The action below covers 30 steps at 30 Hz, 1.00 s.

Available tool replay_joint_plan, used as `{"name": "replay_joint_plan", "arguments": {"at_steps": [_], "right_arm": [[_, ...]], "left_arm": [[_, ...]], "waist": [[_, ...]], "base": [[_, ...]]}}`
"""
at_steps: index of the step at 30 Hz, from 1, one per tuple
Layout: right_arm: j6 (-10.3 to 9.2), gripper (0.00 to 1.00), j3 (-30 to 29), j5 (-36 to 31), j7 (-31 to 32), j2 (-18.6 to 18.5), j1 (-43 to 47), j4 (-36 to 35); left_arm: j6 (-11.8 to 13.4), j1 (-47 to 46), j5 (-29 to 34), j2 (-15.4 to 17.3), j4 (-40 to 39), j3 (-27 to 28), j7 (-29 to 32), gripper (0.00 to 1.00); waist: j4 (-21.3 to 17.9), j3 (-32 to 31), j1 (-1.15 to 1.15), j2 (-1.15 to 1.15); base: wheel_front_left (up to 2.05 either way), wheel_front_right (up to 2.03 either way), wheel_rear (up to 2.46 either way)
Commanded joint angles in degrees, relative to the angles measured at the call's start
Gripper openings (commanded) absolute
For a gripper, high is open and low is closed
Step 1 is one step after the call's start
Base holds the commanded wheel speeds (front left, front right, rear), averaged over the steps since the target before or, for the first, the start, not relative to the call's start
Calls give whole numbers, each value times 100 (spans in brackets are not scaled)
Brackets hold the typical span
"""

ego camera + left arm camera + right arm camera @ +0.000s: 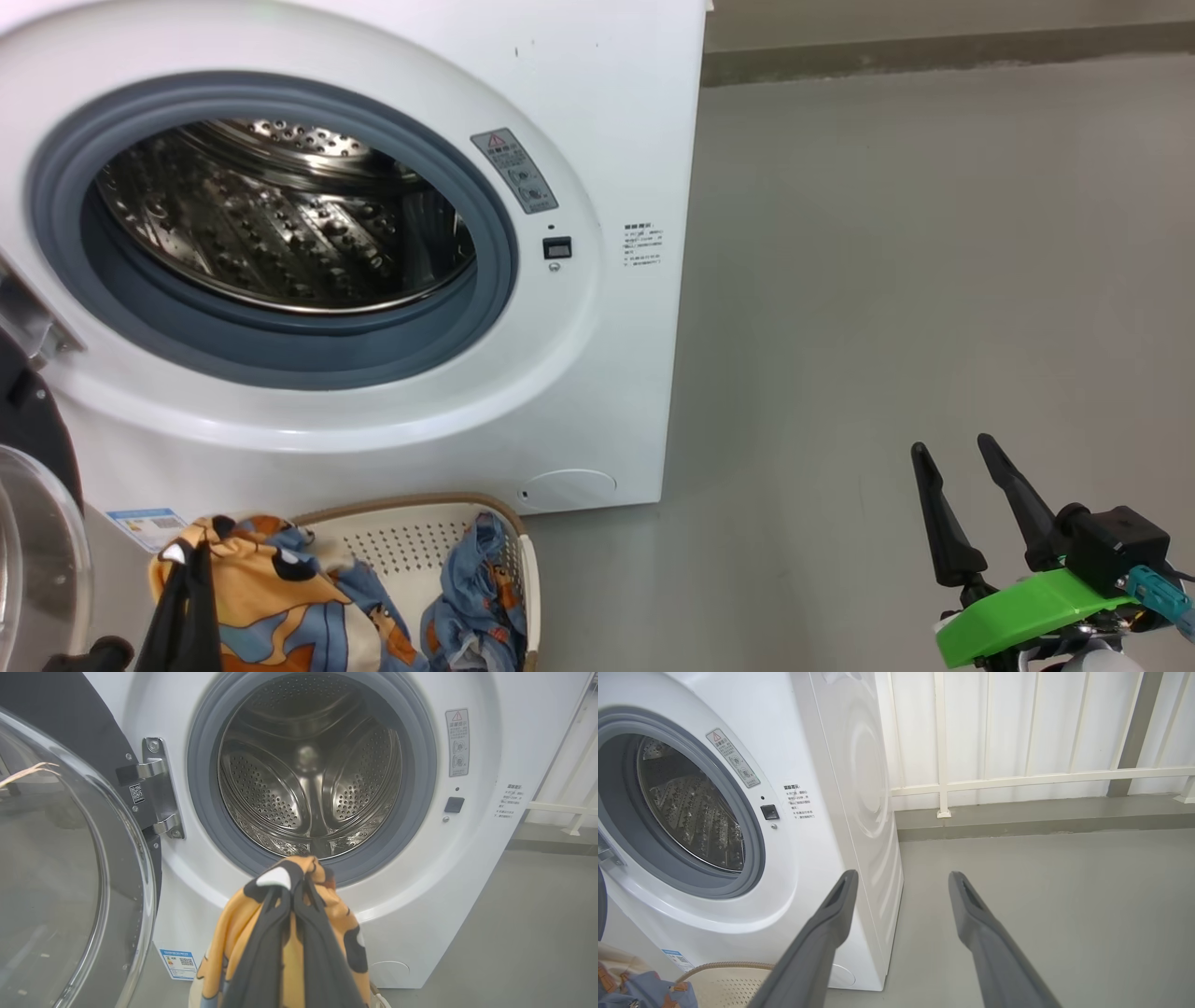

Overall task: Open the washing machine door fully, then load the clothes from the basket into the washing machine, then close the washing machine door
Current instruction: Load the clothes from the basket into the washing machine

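Orange fabric of the patterned garment (233, 933) is clenched by the left end effector (292, 891). The drum (310, 765) of the washing machine (467, 882) is faced straight ahead, slightly above. The right end effector (952, 446), spread and empty, is seen farther off.

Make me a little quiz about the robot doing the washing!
1. True or false: the washing machine door stands open.
2. The left gripper is shut on: A) the orange garment B) a towel C) nothing.
3. Fill in: the light blue garment lies in the ____.

Key: 1 true; 2 A; 3 basket.
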Motion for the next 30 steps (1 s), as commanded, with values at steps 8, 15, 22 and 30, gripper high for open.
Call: {"name": "replay_joint_plan", "arguments": {"at_steps": [8, 15, 22, 30], "right_arm": [[9, 100, 180, -12, 9, -5, -111, -196], [9, 100, 212, -1, -4, 14, -281, -231], [9, 100, 291, 12, -37, 47, -483, -221], [9, 100, 345, 39, -74, 65, -698, -206]], "left_arm": [[-40, -657, -25, 99, 140, 149, -78, 0], [-123, -1522, -56, 287, 610, 221, -78, 0], [-177, -2513, -76, 646, 1177, 169, -78, 0], [-202, -3982, -110, 1166, 2030, -28, -27, 0]], "waist": [[-164, 409, 0, 0], [-379, 786, 0, 0], [-646, 1146, 0, 0], [-923, 1707, 0, 0]], "base": [[0, 0, 0], [0, 0, 0], [0, 0, 0], [0, 0, 0]]}}
